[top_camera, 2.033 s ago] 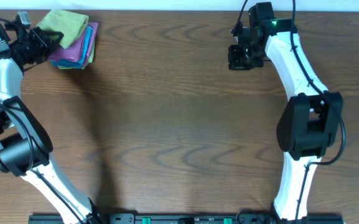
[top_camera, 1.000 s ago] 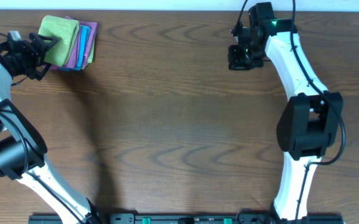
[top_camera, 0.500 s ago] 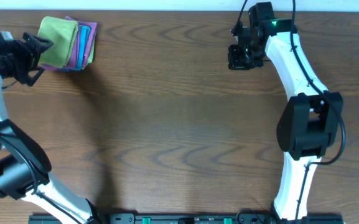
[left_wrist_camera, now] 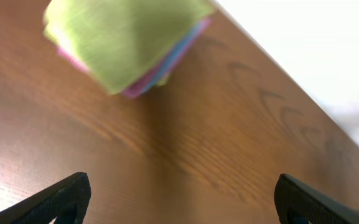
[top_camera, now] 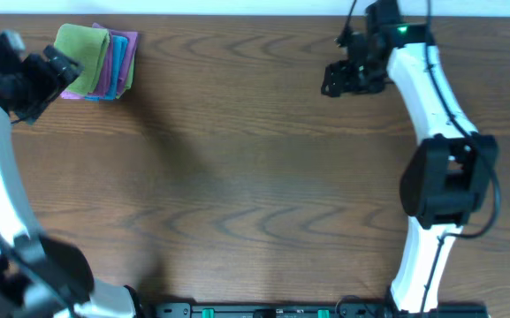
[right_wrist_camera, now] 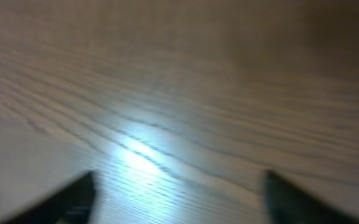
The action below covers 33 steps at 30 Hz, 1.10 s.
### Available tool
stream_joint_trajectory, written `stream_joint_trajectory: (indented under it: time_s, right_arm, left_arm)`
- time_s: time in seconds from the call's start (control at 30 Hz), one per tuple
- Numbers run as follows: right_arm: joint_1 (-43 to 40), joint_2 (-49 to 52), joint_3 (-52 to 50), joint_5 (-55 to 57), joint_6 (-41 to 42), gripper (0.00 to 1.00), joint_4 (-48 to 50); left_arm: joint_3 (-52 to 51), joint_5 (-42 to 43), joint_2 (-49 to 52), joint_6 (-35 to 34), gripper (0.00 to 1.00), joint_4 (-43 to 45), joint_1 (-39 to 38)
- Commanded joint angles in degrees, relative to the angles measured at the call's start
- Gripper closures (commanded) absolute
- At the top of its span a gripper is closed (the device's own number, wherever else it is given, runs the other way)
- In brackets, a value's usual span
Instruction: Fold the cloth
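The cloth (top_camera: 85, 48), lime-green and folded into a small rectangle, lies on top of a stack at the table's far left corner. The left wrist view shows the cloth (left_wrist_camera: 123, 37) at the top of the frame, blurred. My left gripper (top_camera: 65, 69) sits just left of the stack and clear of it, open, with only bare wood between its fingers (left_wrist_camera: 67, 196). My right gripper (top_camera: 330, 81) is far off at the back right, over bare table. In its own blurred view the right gripper (right_wrist_camera: 179, 199) is open and holds nothing.
Under the green cloth lie a purple cloth (top_camera: 111, 78) and a turquoise cloth (top_camera: 130, 55), their edges showing as pink (left_wrist_camera: 139, 86) and blue (left_wrist_camera: 180, 51) in the left wrist view. The table's far edge (top_camera: 237, 15) runs just behind the stack.
My left gripper has drawn back leftward off the stack, leaving the green cloth folded on top. My right gripper has gone from shut to open and shifted slightly.
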Motion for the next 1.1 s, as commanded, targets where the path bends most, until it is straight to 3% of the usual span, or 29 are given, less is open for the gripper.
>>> stream_joint_trajectory:
  time_s: [0.0,0.1,0.4,1.07]
  right_arm:
    - [-3.52,-7.39,2.47,2.91,-2.38,0.01,-0.46]
    - [-7.65,-11.72,2.47,3.65,-2.34,0.01,-2.45]
    - [-16.41,-14.82,2.43,3.67,-2.34,0.01,-3.19]
    - [-15.58,-14.69,2.27,3.65,-2.34,0.01,-3.21]
  left_arm:
    - [0.63,-6.29,-7.65,7.1,0.05,-1.2,-3.28]
    - [0.63,-6.82,-13.73,11.52,0.05,-3.23,-7.1]
    - [0.63,-6.75,-19.34,11.47,0.05,-5.55,-9.46]
    - [0.61,-9.2,-19.98,11.76,0.04,-6.73,-9.46]
